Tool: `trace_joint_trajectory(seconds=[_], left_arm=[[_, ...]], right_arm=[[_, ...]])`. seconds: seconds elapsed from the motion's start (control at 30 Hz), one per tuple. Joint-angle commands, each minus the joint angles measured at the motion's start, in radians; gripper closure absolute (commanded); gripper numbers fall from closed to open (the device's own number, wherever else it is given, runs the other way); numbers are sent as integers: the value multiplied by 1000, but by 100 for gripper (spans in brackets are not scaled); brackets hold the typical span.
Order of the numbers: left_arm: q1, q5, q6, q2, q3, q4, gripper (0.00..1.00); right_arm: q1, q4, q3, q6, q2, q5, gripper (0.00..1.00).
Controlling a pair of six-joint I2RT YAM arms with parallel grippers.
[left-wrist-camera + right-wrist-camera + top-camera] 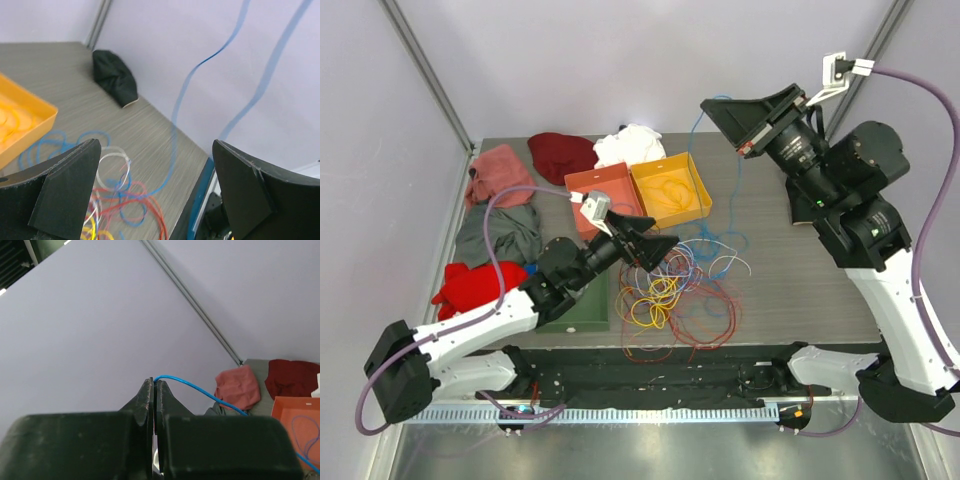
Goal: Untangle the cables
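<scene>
The cables (678, 292) lie in a tangled heap of red, yellow, blue, white and orange loops at the table's middle front. One blue cable (738, 190) rises from the heap to my right gripper (706, 104), which is raised high over the back of the table. In the right wrist view the right gripper (155, 383) is shut on this blue cable (200, 389) at its tips. My left gripper (656, 250) hovers open over the heap's left edge. Between its wide-apart fingers the left wrist view shows the heap (120, 200) and the blue cable's hanging strands (185, 95).
An orange tray (582, 182) and a yellow tray (697, 176) stand at the back; yellow loops lie in the yellow one. Pink (500, 170), dark red (560, 155), white (630, 145), grey (500, 232) and red (470, 285) cloths lie at the left. A black object (116, 77) sits far right.
</scene>
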Motion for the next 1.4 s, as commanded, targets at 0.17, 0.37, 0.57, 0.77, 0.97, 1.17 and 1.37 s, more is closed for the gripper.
trace_joint_trajectory(seconds=[0.17,0.37,0.57,0.77,0.97,1.17,1.37], left_arm=[[-7,141,-6,102,62,315,0],[-42,172,10,139,30,358,0],[-66,123,72,257,70,350,0],[-72,151,49,417,154,366,0],[-96,161,47,552,260,378,0],[-96,123,58,665,363,369,0],[-96,98,69,722,418,315,15]], right_arm=[[4,17,-116,3,-84,7,99],[4,63,-233,53,-114,-22,99],[7,96,-261,90,-112,-71,99],[14,89,-251,94,-115,-99,99],[18,99,-280,106,-123,-119,99],[23,107,-310,115,-143,-140,99],[23,90,-326,106,-173,-132,99]])
